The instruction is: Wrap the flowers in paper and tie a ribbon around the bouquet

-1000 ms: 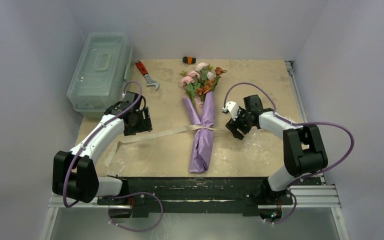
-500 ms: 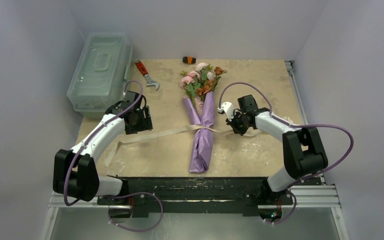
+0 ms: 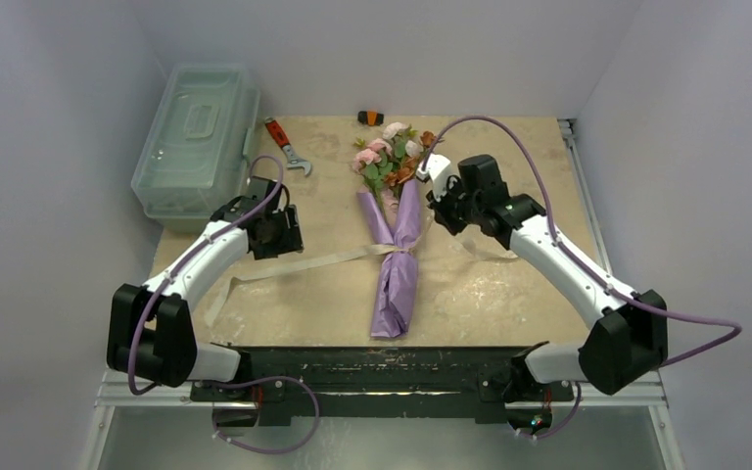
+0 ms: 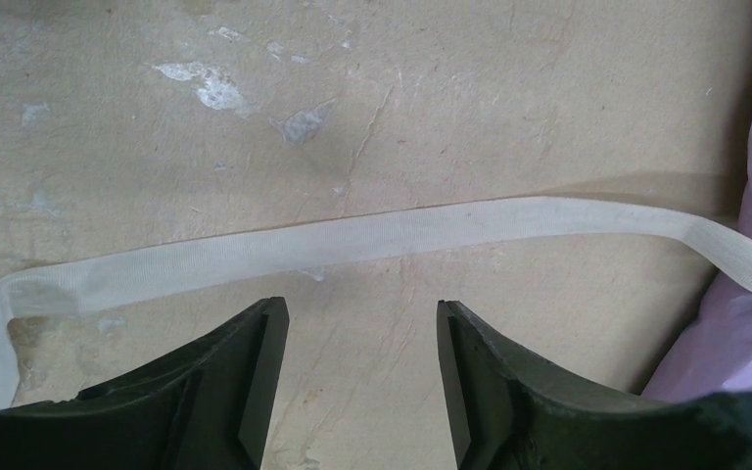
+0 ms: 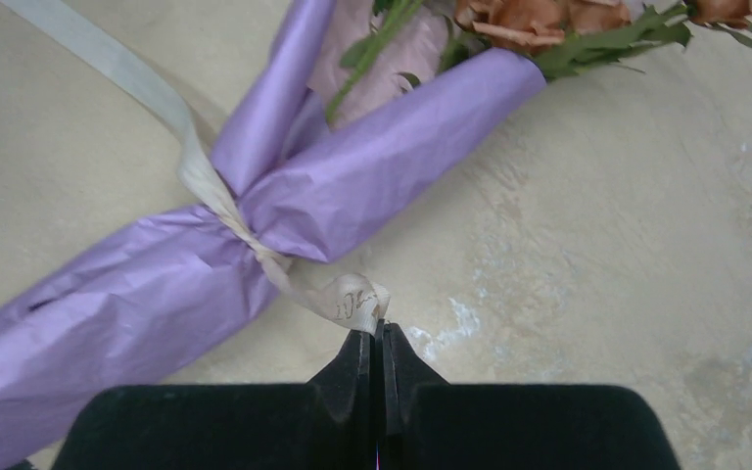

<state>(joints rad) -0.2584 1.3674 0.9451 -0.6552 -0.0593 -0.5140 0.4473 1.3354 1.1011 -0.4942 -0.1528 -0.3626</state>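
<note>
The bouquet [image 3: 397,250] lies in the middle of the desk [image 3: 509,294], blooms pointing away from the arm bases. Its lilac paper [image 5: 137,294] is cinched at the waist by the ribbon [image 4: 352,240].

My right hand [image 5: 377,328] is clenched partway along the long right tail of the ribbon, just beside the wrap. In the wrist view the tail curls up right at the closed tips. My left hand [image 4: 357,323] is released, jaws apart with nothing between them, hovering over the long left tail that lies flat on the desk.

My read is that I'm lifting the right tail before snugging the knot [image 5: 245,235]. To do that well, I want the left hand down astride the tail with both pads square on the fabric. Then I pull outward, low and level, against the right hand.

The right grip looks like it's partway along the tail, but I reckon a jerk could still slip it out. Slow and even is the way to go, since thin paper probably tears easily. If one side pulls alone, the roll likely swings. The flowers [image 3: 392,157] are near the right hand too, so I'd steer clear of them.
</note>
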